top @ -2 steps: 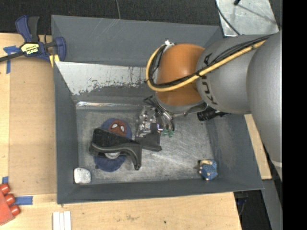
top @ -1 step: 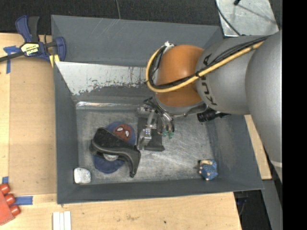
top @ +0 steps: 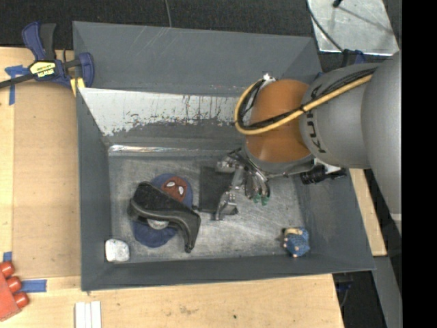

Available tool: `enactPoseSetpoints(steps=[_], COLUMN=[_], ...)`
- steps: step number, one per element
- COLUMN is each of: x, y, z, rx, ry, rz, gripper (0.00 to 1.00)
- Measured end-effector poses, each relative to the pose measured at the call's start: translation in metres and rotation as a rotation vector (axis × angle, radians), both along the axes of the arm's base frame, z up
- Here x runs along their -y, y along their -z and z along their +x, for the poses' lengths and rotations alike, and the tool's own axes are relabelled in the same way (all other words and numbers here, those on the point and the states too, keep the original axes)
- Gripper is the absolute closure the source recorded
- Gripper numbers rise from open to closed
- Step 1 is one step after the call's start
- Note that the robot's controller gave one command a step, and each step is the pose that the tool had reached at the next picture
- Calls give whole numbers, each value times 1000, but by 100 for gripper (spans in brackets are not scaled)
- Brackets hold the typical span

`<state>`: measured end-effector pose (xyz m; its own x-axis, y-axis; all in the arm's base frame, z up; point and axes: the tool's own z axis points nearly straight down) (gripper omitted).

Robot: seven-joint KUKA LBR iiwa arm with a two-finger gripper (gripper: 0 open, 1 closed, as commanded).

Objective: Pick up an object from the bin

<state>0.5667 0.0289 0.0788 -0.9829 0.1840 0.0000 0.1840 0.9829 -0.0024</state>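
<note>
Near-left corner: small white lump [top: 117, 250], well apart from the arm.
Near right: blue-and-yellow toy [top: 295, 241], on its own.
Left middle: black curved piece [top: 166, 215] across a blue round toy [top: 172, 186].
Pincer [top: 228, 206]: low at the right edge of a dark flat piece [top: 213, 182], mid-bin. I cannot tell how open it is.
Risk: a piece lying that flat may slide away rather than lift.

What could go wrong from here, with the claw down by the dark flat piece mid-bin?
1. The claw sits at the right edge of the dark flat piece, which seems to lie flat; it may slip away instead of lifting.
2. The black curved thing, resting on the blue round toy, lies just left; a sideways push could knock it.
</note>
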Motion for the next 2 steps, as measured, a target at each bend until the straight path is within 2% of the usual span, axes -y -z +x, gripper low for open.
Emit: enactPoseSetpoints(steps=[1,2], x=[-33,-32], y=[3,-1], z=[-23,-19], rx=[15,30], ry=[-47,-45], rz=[1,3], gripper=[0,100])
